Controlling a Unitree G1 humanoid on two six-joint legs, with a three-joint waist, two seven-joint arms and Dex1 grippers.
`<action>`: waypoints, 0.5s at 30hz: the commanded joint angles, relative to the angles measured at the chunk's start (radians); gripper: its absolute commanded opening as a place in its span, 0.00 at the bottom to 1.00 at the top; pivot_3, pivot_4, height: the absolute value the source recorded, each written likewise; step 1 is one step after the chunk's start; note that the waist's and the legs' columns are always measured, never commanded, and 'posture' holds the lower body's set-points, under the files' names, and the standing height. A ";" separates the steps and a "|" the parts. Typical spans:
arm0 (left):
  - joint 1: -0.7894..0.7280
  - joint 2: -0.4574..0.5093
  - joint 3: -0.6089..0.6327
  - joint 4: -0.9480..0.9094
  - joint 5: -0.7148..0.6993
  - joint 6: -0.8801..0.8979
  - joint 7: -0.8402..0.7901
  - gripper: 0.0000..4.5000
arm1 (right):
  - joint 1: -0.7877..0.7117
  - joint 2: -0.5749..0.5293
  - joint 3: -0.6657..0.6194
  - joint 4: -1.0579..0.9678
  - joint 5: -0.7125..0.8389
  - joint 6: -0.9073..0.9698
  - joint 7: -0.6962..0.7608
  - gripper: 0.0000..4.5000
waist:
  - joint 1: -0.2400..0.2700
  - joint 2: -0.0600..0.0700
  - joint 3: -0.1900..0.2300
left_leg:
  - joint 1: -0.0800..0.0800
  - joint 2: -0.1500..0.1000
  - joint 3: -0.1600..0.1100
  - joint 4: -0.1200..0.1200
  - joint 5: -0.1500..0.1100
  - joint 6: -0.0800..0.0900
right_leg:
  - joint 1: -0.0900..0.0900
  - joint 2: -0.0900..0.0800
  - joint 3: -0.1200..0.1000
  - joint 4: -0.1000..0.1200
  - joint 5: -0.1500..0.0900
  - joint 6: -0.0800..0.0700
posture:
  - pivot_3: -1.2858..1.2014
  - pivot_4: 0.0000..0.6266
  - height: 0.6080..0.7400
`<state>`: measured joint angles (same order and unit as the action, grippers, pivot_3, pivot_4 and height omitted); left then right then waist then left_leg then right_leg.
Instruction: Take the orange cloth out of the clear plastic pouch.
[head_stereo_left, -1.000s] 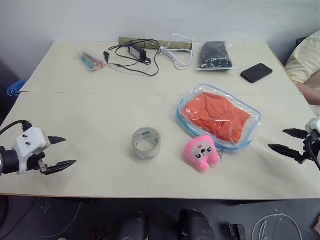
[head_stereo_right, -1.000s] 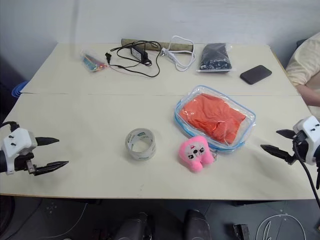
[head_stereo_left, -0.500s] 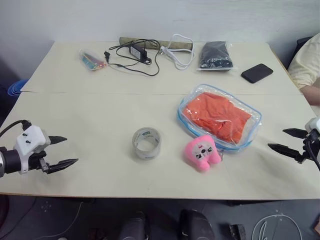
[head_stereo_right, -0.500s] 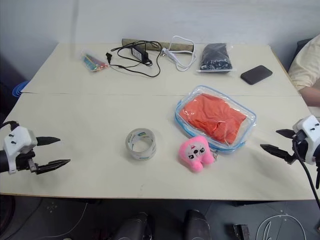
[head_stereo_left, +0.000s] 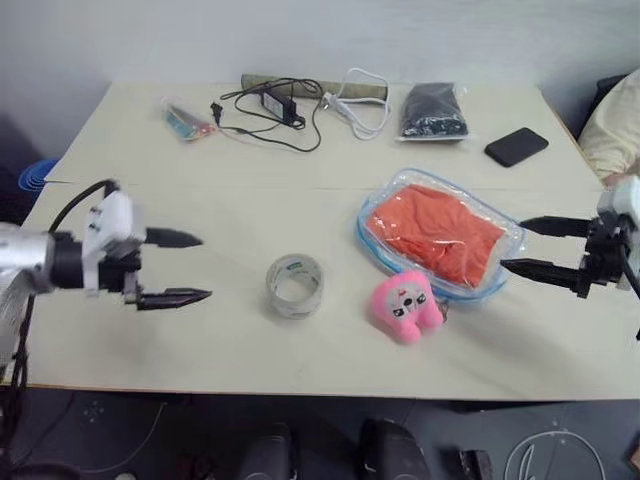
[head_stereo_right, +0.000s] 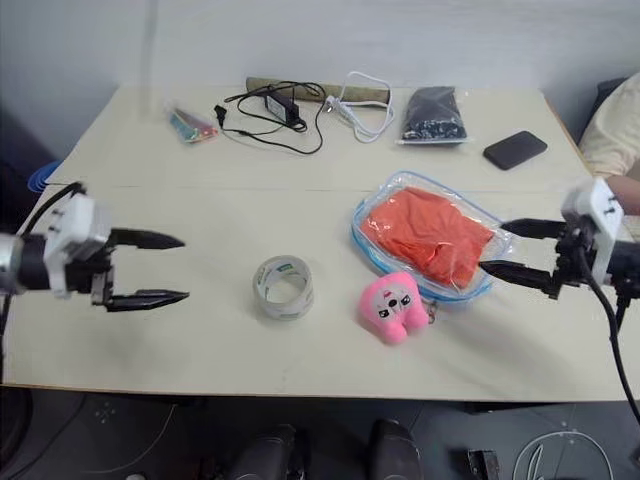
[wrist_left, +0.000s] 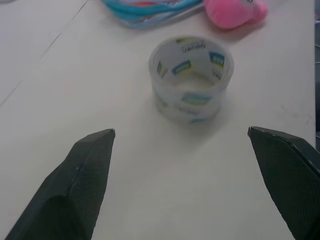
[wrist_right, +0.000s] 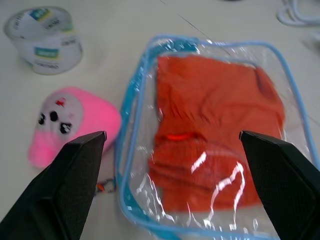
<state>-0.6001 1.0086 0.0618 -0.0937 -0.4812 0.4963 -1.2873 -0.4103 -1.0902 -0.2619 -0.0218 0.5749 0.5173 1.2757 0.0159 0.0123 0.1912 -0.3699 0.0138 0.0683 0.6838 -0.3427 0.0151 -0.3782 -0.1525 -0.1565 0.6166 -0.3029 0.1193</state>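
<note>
1. Left gripper (head_stereo_left: 180, 267) hangs above the bare table (head_stereo_left: 200, 210) at its left side, its two black fingers spread wide and pointing toward the middle. It holds nothing. Its wrist view looks straight at the tape roll (wrist_left: 191, 77), which lies flat on the table well apart from the fingertips.

2. The tape roll is not named in the task, but the left gripper faces it probably because the roll itself is its target.

3. Just right of the roll sits a pink plush toy (head_stereo_left: 405, 305), touching or nearly touching the near edge of the clear plastic pouch (head_stereo_left: 375, 235). It crowds that edge, so a grasp from the near side risks catching the toy.

4. The pouch lies flat on the table, right of centre, its light-blue edging running all round. The orange cloth (head_stereo_left: 435, 232) is wholly inside it, folded and filling most of the space. I cannot tell whether the zipper is open.

5. Right gripper (head_stereo_left: 520, 245) hovers at the pouch's right end, fingers spread wide, empty, tips just beside the blue edging. Its wrist view looks along the pouch, which suggests it is lining up to take hold of that end.

6. Extraction has not begun, by my judgement.
</note>
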 joint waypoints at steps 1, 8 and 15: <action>-0.205 -0.077 -0.167 0.113 0.090 -0.007 -0.061 1.00 | -0.061 -0.011 0.035 -0.094 0.044 0.026 0.039 0.99 | 0.008 -0.001 0.000 | 0.000 0.000 0.000 0.000 0.000 0.000 | 0.000 0.001 0.000 0.000 0.000 0.000 | 0.52 0.24 1.00; -0.434 -0.262 -0.355 0.421 0.271 -0.172 -0.147 1.00 | -0.075 0.012 0.069 -0.252 0.105 0.069 0.041 0.99 | 0.007 -0.005 0.002 | -0.005 0.000 0.010 0.000 0.000 -0.001 | -0.004 0.003 0.000 -0.004 0.000 0.000 | 0.52 0.24 1.00; -0.501 -0.420 -0.470 0.630 0.439 -0.372 -0.152 1.00 | -0.031 0.042 0.044 -0.379 0.173 0.103 -0.015 0.99 | 0.012 -0.010 0.005 | -0.007 0.000 0.010 0.001 0.000 0.000 | -0.005 0.003 0.000 -0.003 0.000 0.001 | 0.52 0.24 1.00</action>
<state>-1.0709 0.5934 -0.4021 0.5180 -0.0735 0.1681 -1.4406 -0.4418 -1.0489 -0.1724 -0.3614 0.7184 0.6149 1.2761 0.0278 0.0028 0.1963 -0.3774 0.0140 0.0778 0.6854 -0.3430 0.0150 -0.3835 -0.1495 -0.1570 0.6133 -0.3023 0.1203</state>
